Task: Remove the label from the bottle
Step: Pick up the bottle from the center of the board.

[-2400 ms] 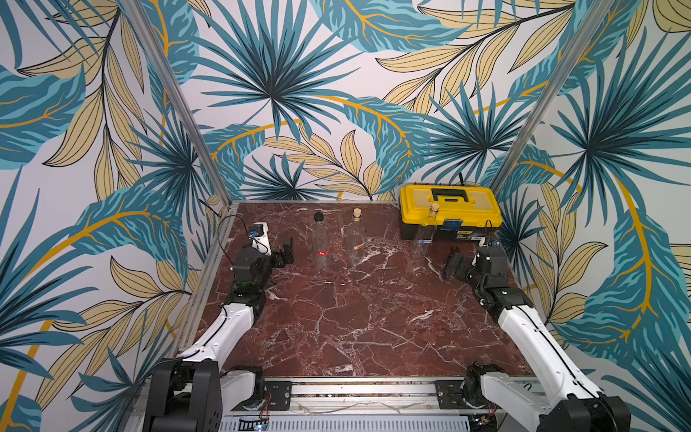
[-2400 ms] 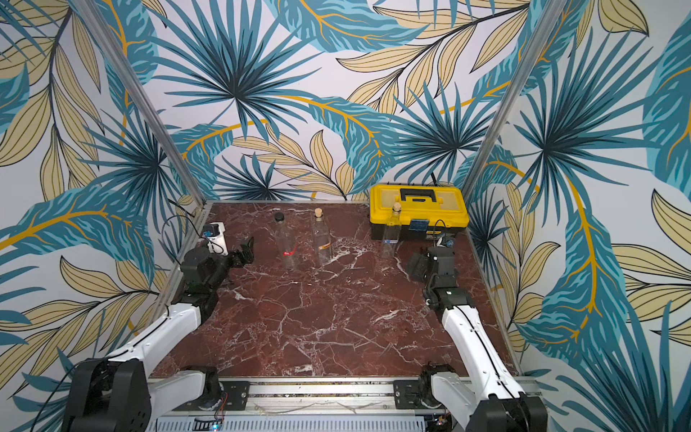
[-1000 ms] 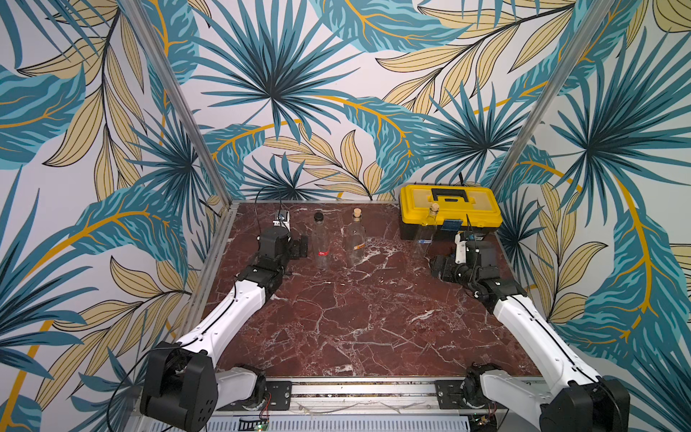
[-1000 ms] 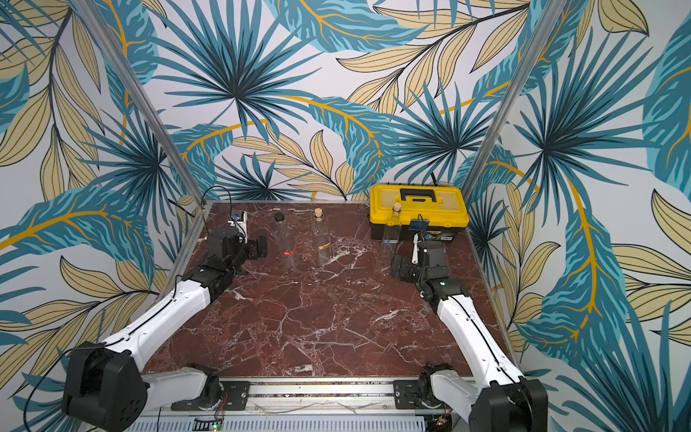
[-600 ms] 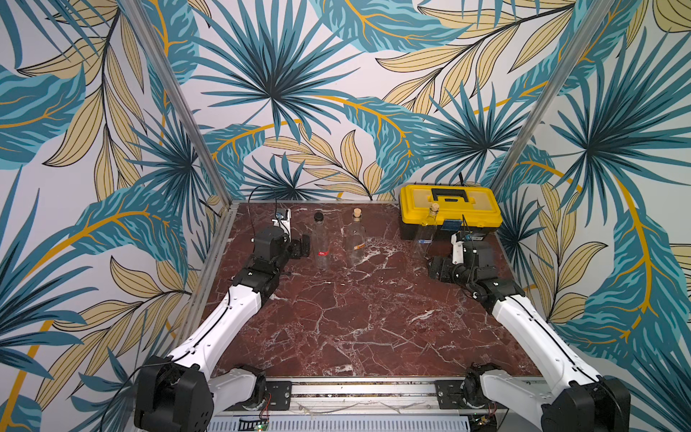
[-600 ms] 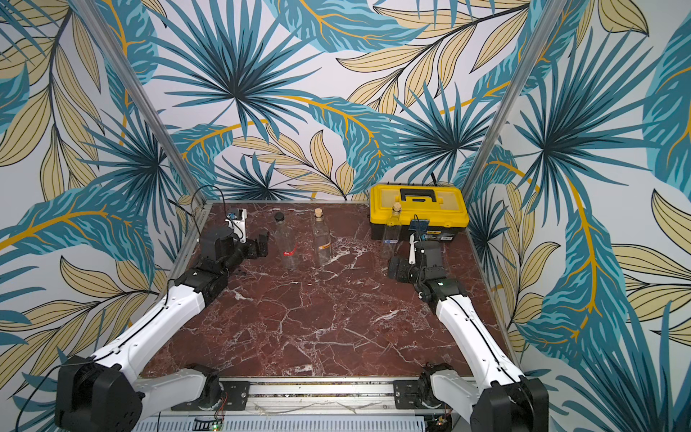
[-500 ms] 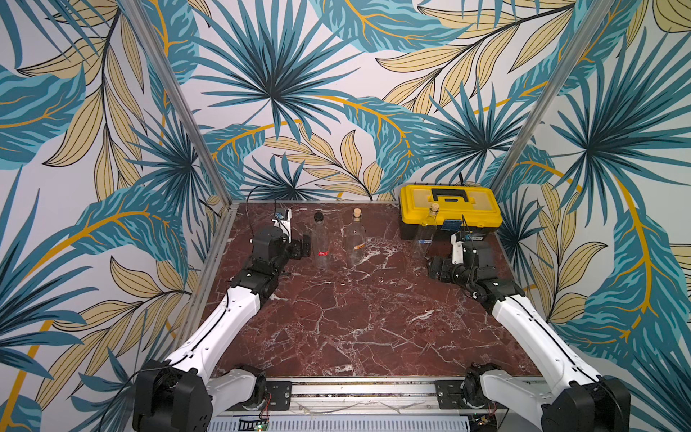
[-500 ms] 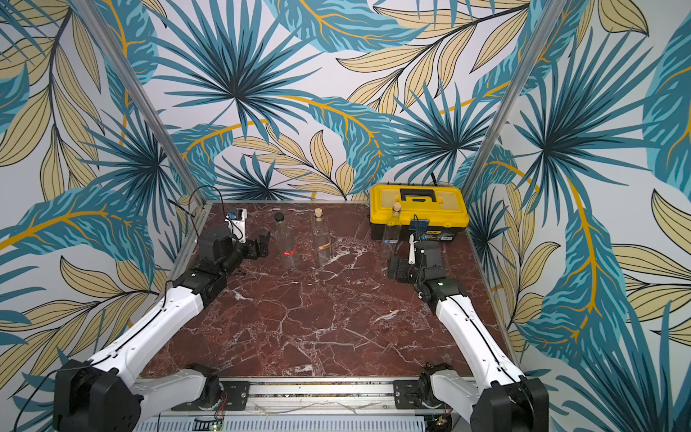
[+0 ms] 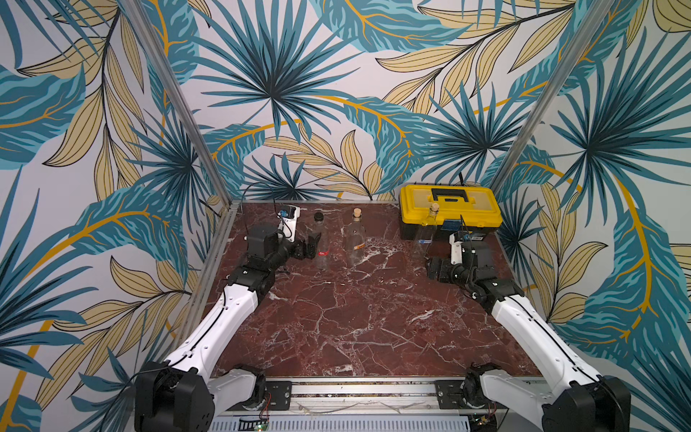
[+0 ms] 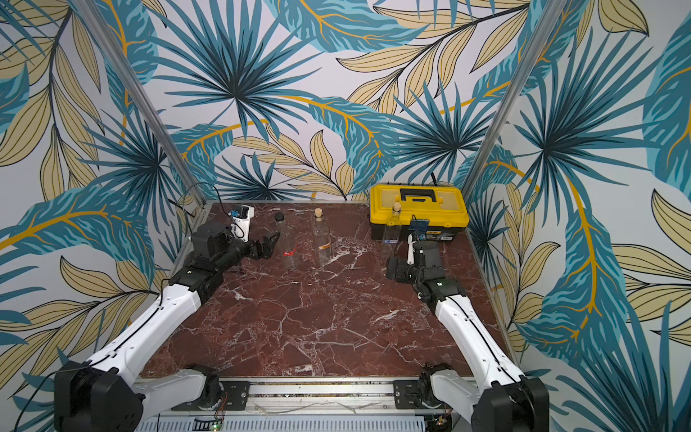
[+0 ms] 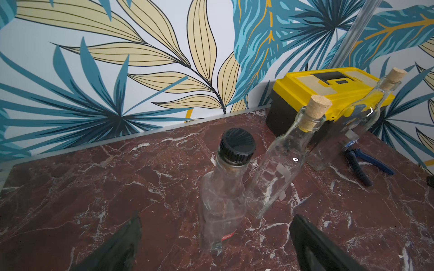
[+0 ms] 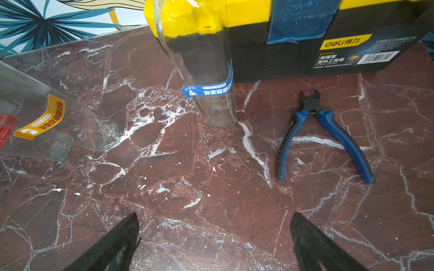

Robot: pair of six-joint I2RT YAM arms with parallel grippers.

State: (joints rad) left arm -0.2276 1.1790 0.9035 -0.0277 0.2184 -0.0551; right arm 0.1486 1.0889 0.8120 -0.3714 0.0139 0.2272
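The work surface is a dark red marble tabletop (image 9: 355, 321) enclosed on three sides by leaf-print walls (image 9: 280, 93). Three clear glass bottles stand upright in a row near the far edge. The black-capped bottle (image 9: 321, 239) stands nearest the left side and carries a red label (image 11: 227, 237) low on its body. The centre corked bottle (image 9: 355, 239) stands just beside it and carries an orange label (image 12: 40, 119). The right corked bottle (image 9: 426, 233) stands directly in front of a yellow toolbox (image 9: 448, 209) and carries a blue label (image 12: 209, 90) wrapped around its lower half, with one end lifted clear of the glass. Blue-handled side cutters (image 12: 321, 136) lie flat on the marble in front of the toolbox, beside this bottle. The left gripper (image 9: 307, 247) is level with the top of the black-capped bottle; its jaws are spread wide, one on each side of the bottle base in the left wrist view, with no contact visible. The right gripper (image 12: 215, 234) hovers low over bare marble, short of the right corked bottle, jaws spread wide and holding nothing.
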